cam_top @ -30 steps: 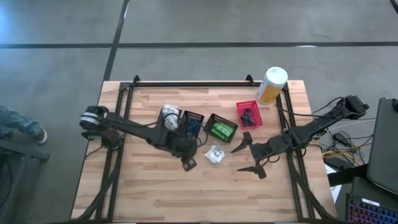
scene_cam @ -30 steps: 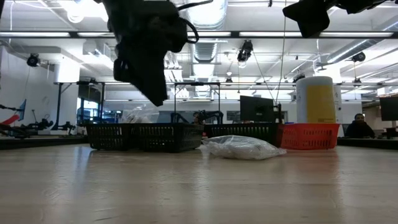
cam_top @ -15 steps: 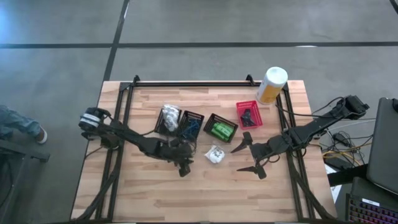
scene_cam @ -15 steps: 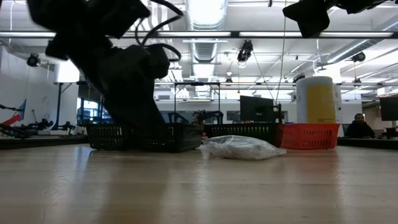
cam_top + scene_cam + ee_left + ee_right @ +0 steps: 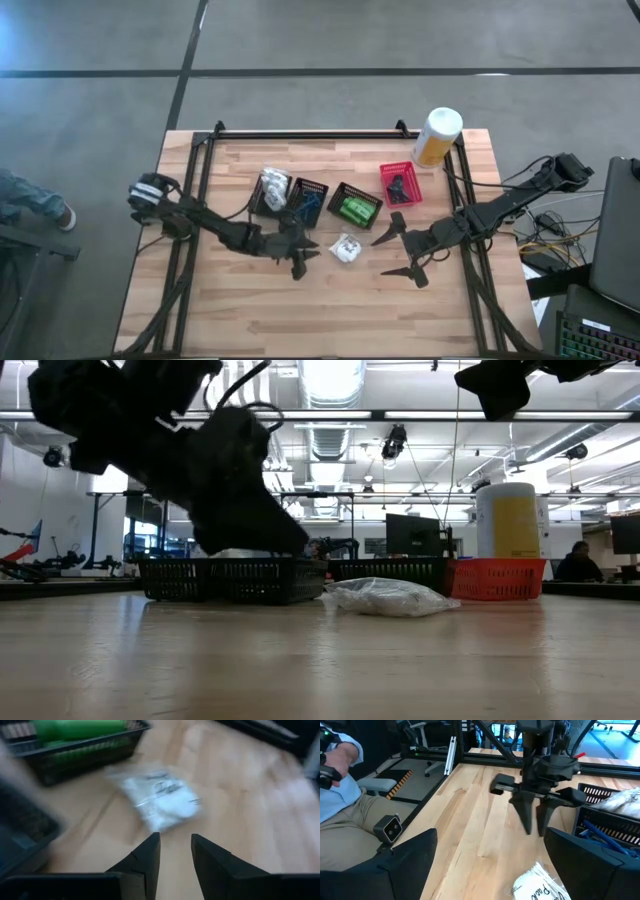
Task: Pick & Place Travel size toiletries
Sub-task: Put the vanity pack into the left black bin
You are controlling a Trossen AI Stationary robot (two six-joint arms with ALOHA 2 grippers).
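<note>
**Left arm lines up on the last loose packet**

Toiletries are mostly sorted already: a white wrapped lump (image 5: 272, 186) sits at the left end of the basket row, green packets (image 5: 354, 209) fill the black basket (image 5: 372, 200) right of centre, and dark sachets (image 5: 398, 185) lie in the red basket (image 5: 384, 172). One clear-wrapped white packet (image 5: 346, 247) lies alone on the table (image 5: 240, 310), just below the baskets in the middle of the high view.

The left gripper (image 5: 303, 257) hangs just left of that packet, low over the wood. Its fingers (image 5: 147, 854) stand a narrow gap apart and hold nothing; in the left wrist view the packet (image 5: 160, 802) lies just beyond them. The right gripper (image 5: 398, 250) waits to the packet's right, spread wide and empty.

The risk, as a judgement, lies in that narrow gap. The packet looks wider than the space between the fingers, so a descent without opening further could press on the wrap or push it across the smooth wood toward the baskets. The slack, slippery film could also slide out of a shallow pinch.
</note>
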